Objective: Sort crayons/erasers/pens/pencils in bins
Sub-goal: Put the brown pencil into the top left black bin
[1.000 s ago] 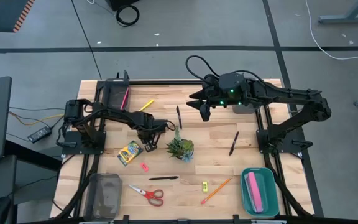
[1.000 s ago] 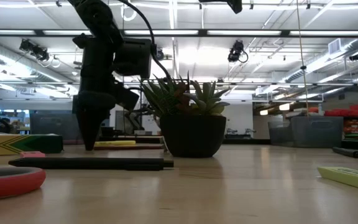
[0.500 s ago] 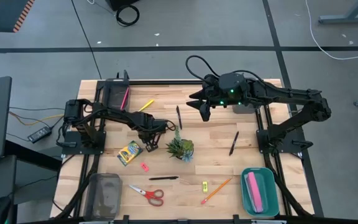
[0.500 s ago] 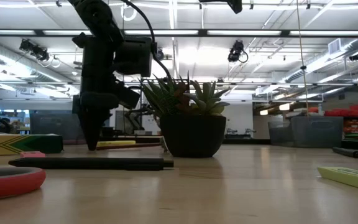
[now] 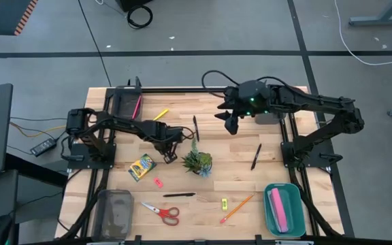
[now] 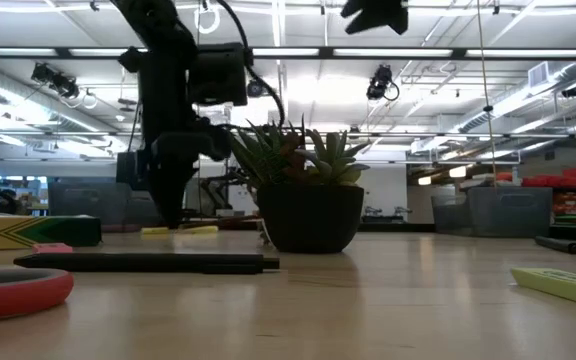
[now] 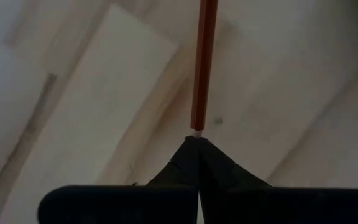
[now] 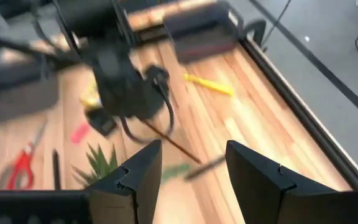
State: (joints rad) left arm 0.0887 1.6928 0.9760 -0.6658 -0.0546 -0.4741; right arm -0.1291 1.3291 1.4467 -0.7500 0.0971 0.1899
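My left gripper (image 5: 169,155) points down at the table beside the green plant (image 5: 197,162), shut at one end of a brown pencil (image 7: 204,62). The pencil also shows in the right wrist view (image 8: 173,142), held up off the wood. My right gripper (image 5: 231,122) hangs open and empty above the table's far middle. The crayon box (image 5: 141,167) lies left of the plant. Black pens (image 5: 195,128) (image 5: 256,156) (image 5: 179,194), a yellow pencil (image 5: 159,115), an orange pencil (image 5: 237,208), a pink eraser (image 5: 158,182) and a yellow eraser (image 5: 224,203) lie flat on the table. My left gripper meets the brown pencil at its very end (image 7: 196,130), at the free ends of its two shut fingers. The fingers come from above, pointing down. The pencil runs straight away from the fingertips and is held up off the table.
A dark grey bin (image 5: 124,103) with a pink pencil stands far left, a translucent grey bin (image 5: 113,212) near left, and a teal bin (image 5: 282,208) with a pink thing near right. Another dark bin (image 5: 267,117) sits under the right arm. Red-handled scissors (image 5: 162,212) lie near the front.
My left gripper has slid a little toward the table's right edge, closer to the plant, staying low and shut. My right gripper has shifted a little toward the table's right edge and stayed open.
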